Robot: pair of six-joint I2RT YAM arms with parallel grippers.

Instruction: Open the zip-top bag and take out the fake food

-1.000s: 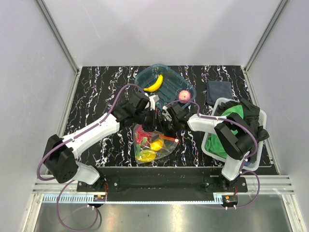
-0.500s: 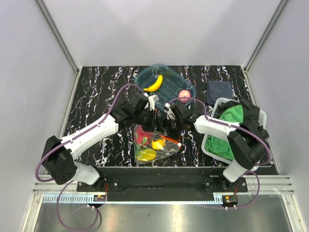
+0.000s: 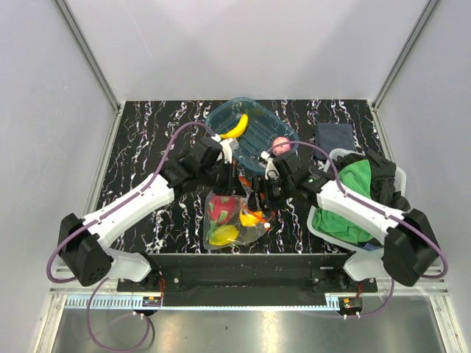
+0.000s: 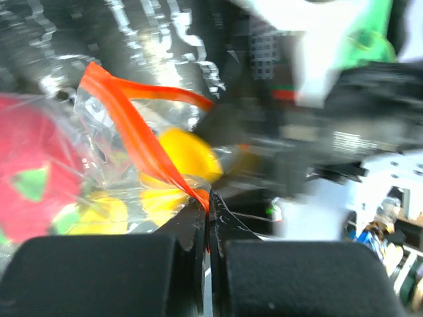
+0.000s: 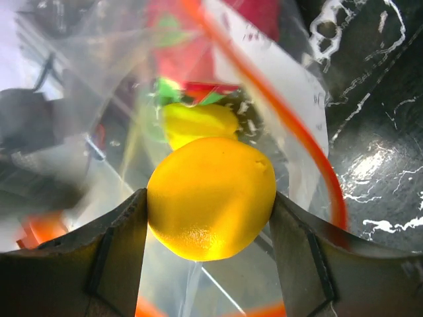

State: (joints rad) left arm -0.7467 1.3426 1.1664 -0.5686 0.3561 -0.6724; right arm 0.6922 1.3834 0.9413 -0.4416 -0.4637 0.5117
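The left gripper [image 4: 208, 221] pinches the zip-top bag [image 3: 232, 219] tight by its orange zip strip [image 4: 132, 135]; the bag sits between both arms, near the table's [image 3: 147, 140] front edge. Further right, the right gripper [image 5: 210, 206] is clamped on a yellow round fruit [image 5: 211, 188] at the bag's mouth.

One bag [image 3: 246, 232], lower centre, showing one red fruit [image 3: 221, 209] and two yellow pieces [image 3: 223, 235]. One tray [image 3: 221, 112], upper centre: one banana [image 3: 235, 126], one pink ball [image 3: 280, 144]. Right: one basket [image 3: 335, 154], one green cloth [image 3: 353, 180], one blue cloth [image 3: 333, 138]. Two arms [image 3: 140, 200].
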